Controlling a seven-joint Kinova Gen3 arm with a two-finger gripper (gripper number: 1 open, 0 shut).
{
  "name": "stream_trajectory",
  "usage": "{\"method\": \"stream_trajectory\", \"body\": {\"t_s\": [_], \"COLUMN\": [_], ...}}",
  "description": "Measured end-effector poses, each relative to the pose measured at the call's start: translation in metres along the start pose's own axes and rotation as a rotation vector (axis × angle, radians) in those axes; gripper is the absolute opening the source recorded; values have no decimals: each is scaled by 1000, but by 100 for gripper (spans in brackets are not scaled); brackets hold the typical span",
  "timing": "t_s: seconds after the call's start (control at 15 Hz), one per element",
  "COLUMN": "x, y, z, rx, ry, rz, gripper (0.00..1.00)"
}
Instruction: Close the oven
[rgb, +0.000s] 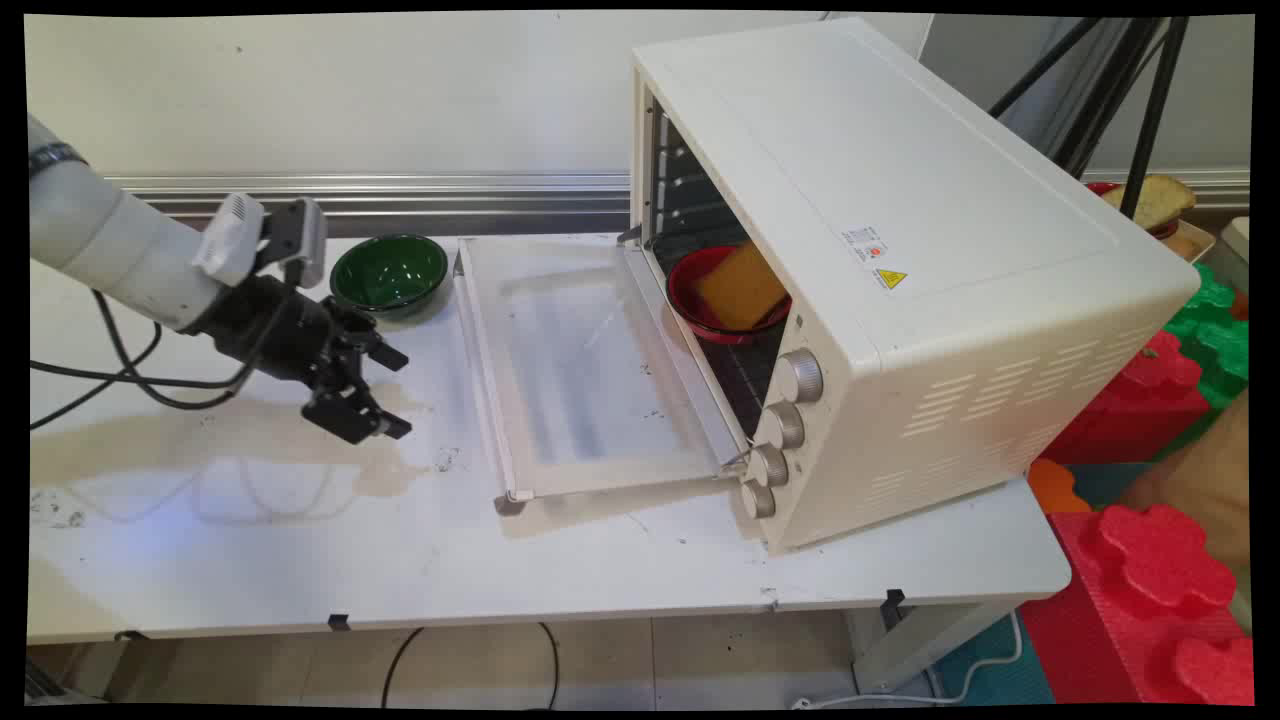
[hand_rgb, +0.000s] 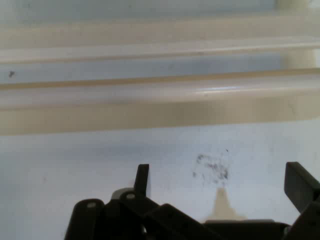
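Note:
My black gripper (rgb: 398, 392) hangs open and empty just above the white table (rgb: 250, 540), left of the oven's lowered glass door (rgb: 585, 365). In the hand view its two fingertips (hand_rgb: 142, 179) stand wide apart, pointing at the door's (hand_rgb: 150, 100) near edge. A green bowl (rgb: 389, 272) sits on the table just behind the gripper. The white toaster oven (rgb: 900, 260) stands open on the right. On the rack inside it rests a red bowl (rgb: 690, 305) holding a yellow sponge-like block (rgb: 741, 286).
The oven's several knobs (rgb: 785, 425) line its front right side. Black cables (rgb: 130, 380) hang from the arm over the table's left part. Red and green foam blocks (rgb: 1160, 560) lie on the floor to the right. A tripod's legs (rgb: 1140, 90) stand behind the oven.

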Motion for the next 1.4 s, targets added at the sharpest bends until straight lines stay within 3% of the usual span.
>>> {"method": "stream_trajectory", "body": {"t_s": [0.8,0.87,1.4], "x": [1,1,1], "y": [5,5,7], "z": [47,50,71], "rx": [43,44,60], "ry": [13,13,25], "rz": [25,27,31], "gripper": [100,0,0]}}
